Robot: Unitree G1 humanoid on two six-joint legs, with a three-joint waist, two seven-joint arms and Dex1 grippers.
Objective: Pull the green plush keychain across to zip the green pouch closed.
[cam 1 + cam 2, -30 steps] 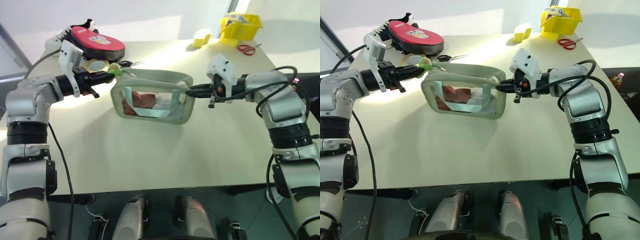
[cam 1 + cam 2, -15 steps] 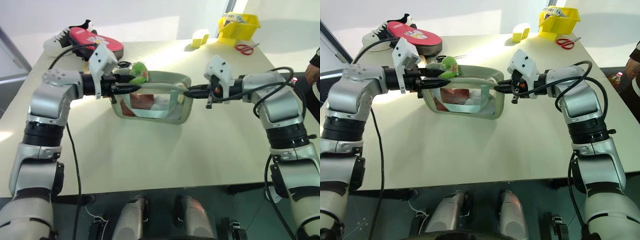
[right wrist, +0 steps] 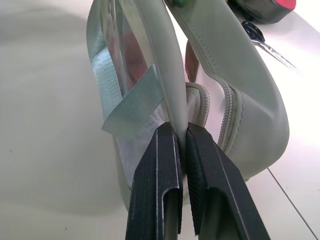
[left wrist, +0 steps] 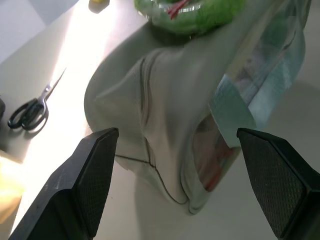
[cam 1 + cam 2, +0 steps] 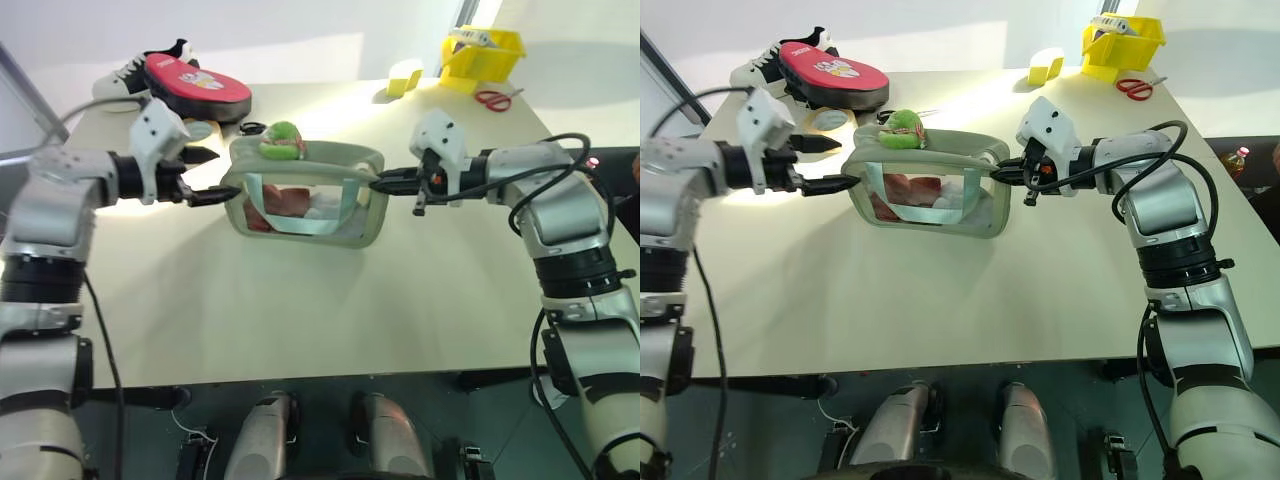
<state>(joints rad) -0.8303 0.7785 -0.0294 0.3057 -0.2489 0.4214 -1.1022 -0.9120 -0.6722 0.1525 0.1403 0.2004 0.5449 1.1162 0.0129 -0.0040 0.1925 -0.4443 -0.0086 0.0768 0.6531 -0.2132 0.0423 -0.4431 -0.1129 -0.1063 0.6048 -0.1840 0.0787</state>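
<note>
Resting on the top of the green pouch [image 5: 305, 195], toward its far left corner, the green plush keychain [image 5: 282, 139] is seen lying free, touched by neither end effector; a pink-red touch is visible on its fuzzy surface; the pouch stands upright on the tabletop [image 5: 330, 300], its clear side window turned toward the camera, red and white contents and a pale teal strap showing through it; the right end of the pouch is clamped by the right end effector [image 5: 381, 183], whose two black fingers [image 3: 159, 175] are pressed together on a thin edge of the fabric beside the zipper track; the left end effector [image 5: 208, 176] is held just beside the pouch's left end, its fingers [image 4: 95, 170] spread wide apart with nothing between them, the pouch's rounded end being framed between them in the left wrist view; beyond the pouch, a red oval pad [image 5: 193, 82] is lying beside a sneaker [image 5: 122, 72] at the far left of the tabletop; black-handled scissors [image 4: 31, 107] are noted near it; a yellow bin [image 5: 482, 52], a small yellow block [image 5: 403, 75] and red-handled scissors [image 5: 492, 98] are set at the far right, well apart from the pouch.
</note>
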